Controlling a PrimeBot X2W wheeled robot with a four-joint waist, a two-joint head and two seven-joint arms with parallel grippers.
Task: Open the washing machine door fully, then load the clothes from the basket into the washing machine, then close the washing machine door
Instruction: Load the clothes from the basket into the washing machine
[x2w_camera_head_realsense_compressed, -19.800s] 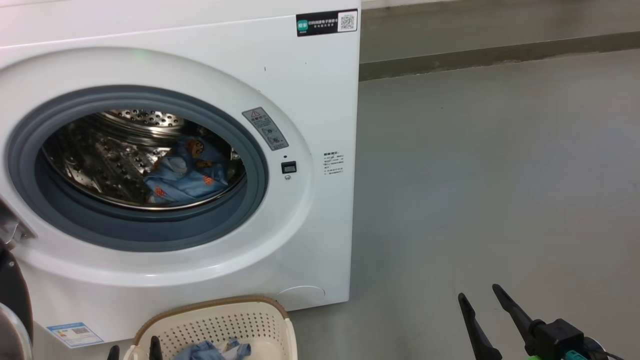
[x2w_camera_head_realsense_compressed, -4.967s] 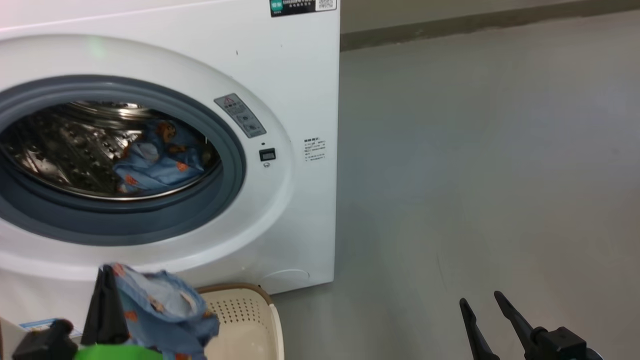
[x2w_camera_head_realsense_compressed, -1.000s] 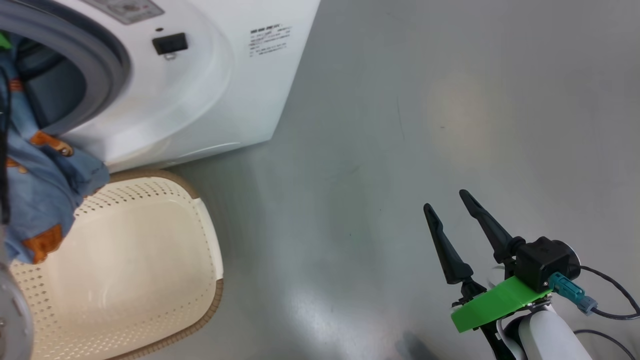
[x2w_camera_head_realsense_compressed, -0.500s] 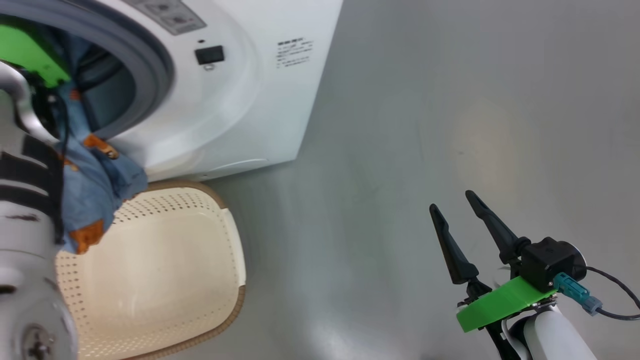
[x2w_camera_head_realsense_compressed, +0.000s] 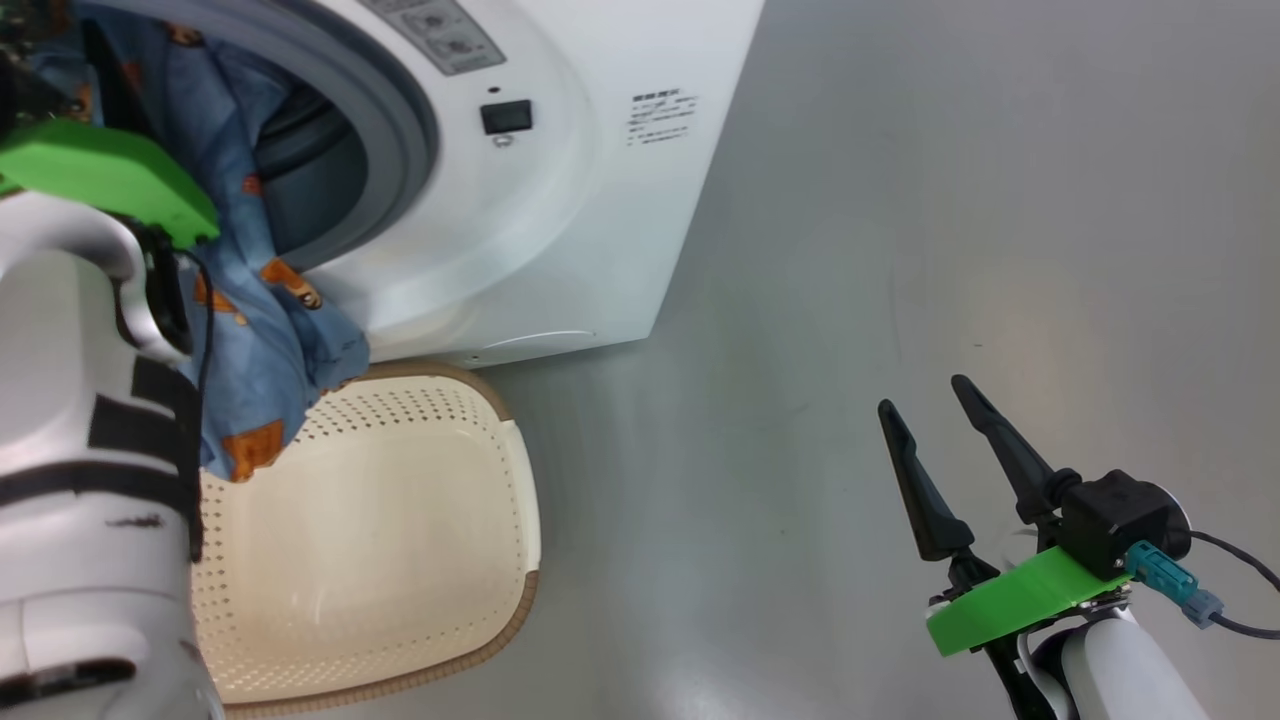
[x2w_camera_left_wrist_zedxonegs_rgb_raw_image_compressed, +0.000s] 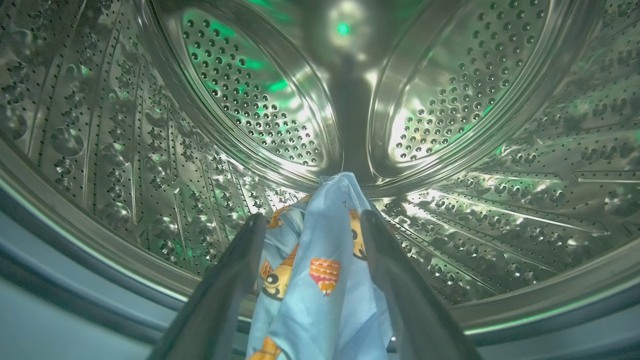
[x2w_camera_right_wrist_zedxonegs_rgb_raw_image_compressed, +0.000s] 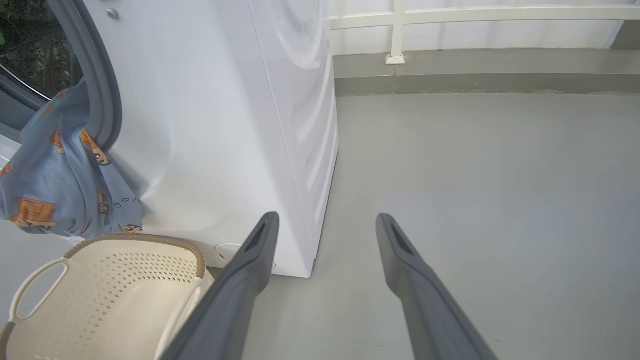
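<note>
Steel drum (x2w_camera_left_wrist_zedxonegs_rgb_raw_image_compressed: 260, 100) ahead, loading step: reaching in with left gripper (x2w_camera_left_wrist_zedxonegs_rgb_raw_image_compressed: 312, 218), jaws spread wide astride the clothes (x2w_camera_left_wrist_zedxonegs_rgb_raw_image_compressed: 320, 295), unpinched, trailing over the washing machine (x2w_camera_head_realsense_compressed: 620, 230) lip above the basket (x2w_camera_head_realsense_compressed: 420, 540). Right gripper (x2w_camera_head_realsense_compressed: 922, 392) parted, empty. Next, likely: push tail inside.

The left forearm (x2w_camera_head_realsense_compressed: 90, 480) hides part of the basket (x2w_camera_head_realsense_compressed: 525, 540) and the clothes (x2w_camera_head_realsense_compressed: 260, 370); small label print (x2w_camera_head_realsense_compressed: 661, 119) on the washing machine (x2w_camera_head_realsense_compressed: 610, 230) is unreadable.

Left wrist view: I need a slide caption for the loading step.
Left gripper, open, points into the steel drum, bear-print clothes draped between its fingers.
</note>
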